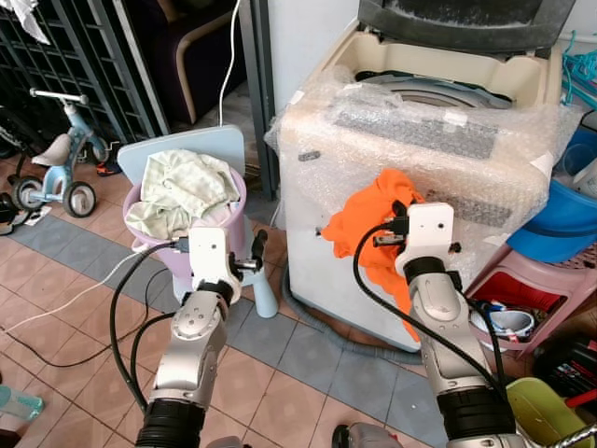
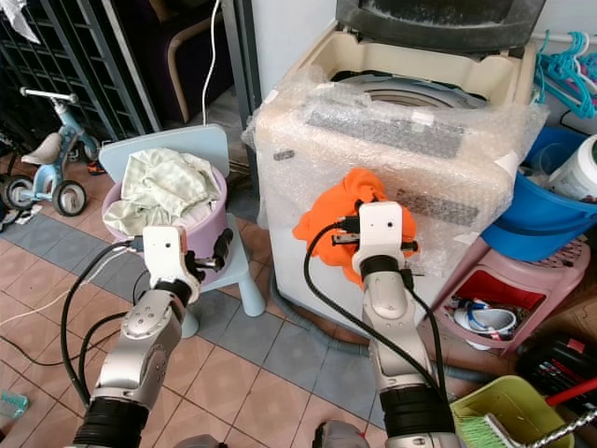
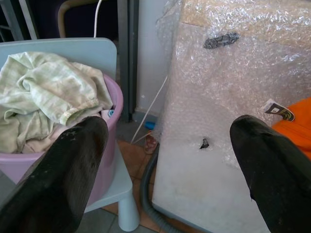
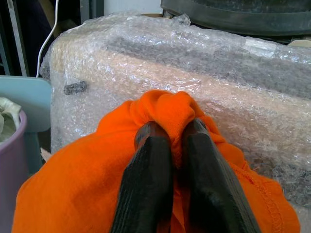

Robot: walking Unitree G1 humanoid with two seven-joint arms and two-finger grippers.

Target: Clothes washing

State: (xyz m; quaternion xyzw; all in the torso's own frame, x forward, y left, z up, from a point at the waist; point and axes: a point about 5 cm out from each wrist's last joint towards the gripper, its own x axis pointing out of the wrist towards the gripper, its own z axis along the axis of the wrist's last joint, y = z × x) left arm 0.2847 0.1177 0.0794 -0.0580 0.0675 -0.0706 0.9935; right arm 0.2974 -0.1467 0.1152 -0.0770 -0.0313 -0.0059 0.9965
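My right gripper (image 4: pixel 172 133) is shut on an orange garment (image 1: pixel 368 224), held up against the bubble-wrapped front of the top-loading washing machine (image 1: pixel 429 140), below its rim. The machine's lid stands raised and the drum opening (image 1: pixel 438 89) shows. The cloth hangs down beside my right wrist. My left gripper (image 3: pixel 170 145) is open and holds nothing, raised between the machine and a pink laundry bucket (image 1: pixel 229 219). That bucket sits on a light blue child's chair (image 1: pixel 201 149) and holds pale green clothes (image 1: pixel 182 191).
A grey drain hose (image 1: pixel 308 313) lies on the tiled floor at the machine's base. A pink stool (image 1: pixel 536 285) and a blue tub (image 1: pixel 564 215) stand on the right. A child's tricycle (image 1: pixel 61 163) and a white cable (image 1: pixel 65 294) are on the left.
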